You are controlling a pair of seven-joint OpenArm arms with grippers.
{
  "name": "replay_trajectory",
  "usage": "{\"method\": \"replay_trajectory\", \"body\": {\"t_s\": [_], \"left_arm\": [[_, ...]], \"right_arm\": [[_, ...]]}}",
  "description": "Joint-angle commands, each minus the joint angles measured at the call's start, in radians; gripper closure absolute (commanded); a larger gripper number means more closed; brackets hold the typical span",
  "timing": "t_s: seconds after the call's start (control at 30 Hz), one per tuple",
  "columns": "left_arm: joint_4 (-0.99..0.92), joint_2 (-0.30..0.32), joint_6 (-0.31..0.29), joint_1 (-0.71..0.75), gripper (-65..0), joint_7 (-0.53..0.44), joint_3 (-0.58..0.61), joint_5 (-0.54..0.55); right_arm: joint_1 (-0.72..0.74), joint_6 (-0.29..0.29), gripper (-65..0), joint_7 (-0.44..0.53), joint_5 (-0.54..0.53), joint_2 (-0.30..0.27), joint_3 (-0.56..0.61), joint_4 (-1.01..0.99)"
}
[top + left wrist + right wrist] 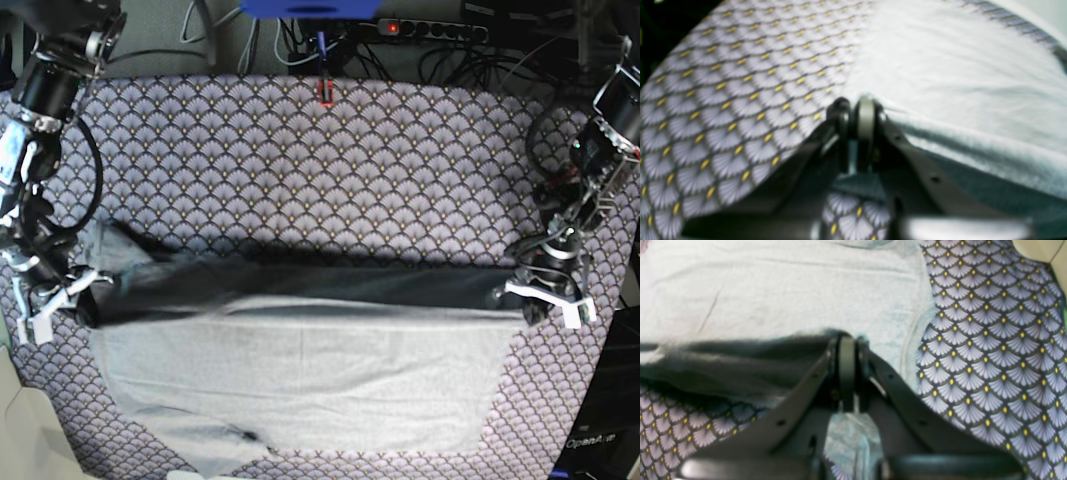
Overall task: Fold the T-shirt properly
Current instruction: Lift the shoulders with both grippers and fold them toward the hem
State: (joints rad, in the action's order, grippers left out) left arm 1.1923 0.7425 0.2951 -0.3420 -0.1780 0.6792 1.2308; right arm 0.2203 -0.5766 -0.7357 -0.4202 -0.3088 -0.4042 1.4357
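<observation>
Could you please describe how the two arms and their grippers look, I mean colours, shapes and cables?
Both arms are dark metal with silver joints and black cables looping alongside. The left gripper and right gripper carry white bracket pieces. Seen close in the wrist views, the fingers are flat dark-grey bars with small holes, tapering to narrow rounded tips.

We see a table covered edge to edge by a patterned cloth [340,170]: purple-grey scallops, dark outlines, a small yellow dot in each fan. The cloth lies flat and mostly smooth.

On it lies the T-shirt [300,380], light grey, filling the 6 o'clock half of the surface. Its far edge is raised off the cloth in a long fold running from 9 o'clock to 3 o'clock, and we note the darker inside showing along that band. A sleeve sits at about 7 o'clock, near the front edge.

At 12 o'clock, on the back edge of the cloth, we note a small red object [325,92]; what it is we cannot tell.
</observation>
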Motion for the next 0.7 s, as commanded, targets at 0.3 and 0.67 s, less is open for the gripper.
{"method": "replay_trajectory", "body": {"t_s": [0.3, 0.67], "left_arm": [[-0.045, 0.016, 0.013, -0.062, 0.0, -0.033, -0.008, -0.013], [-0.11, -0.102, 0.013, -0.098, 0.0, -0.033, -0.009, -0.196]], "right_arm": [[0.034, 0.002, 0.0, 0.09, -0.006, -0.023, 0.089, -0.045], [0.043, 0.002, 0.0, 0.094, -0.006, -0.046, 0.09, -0.091]]}}
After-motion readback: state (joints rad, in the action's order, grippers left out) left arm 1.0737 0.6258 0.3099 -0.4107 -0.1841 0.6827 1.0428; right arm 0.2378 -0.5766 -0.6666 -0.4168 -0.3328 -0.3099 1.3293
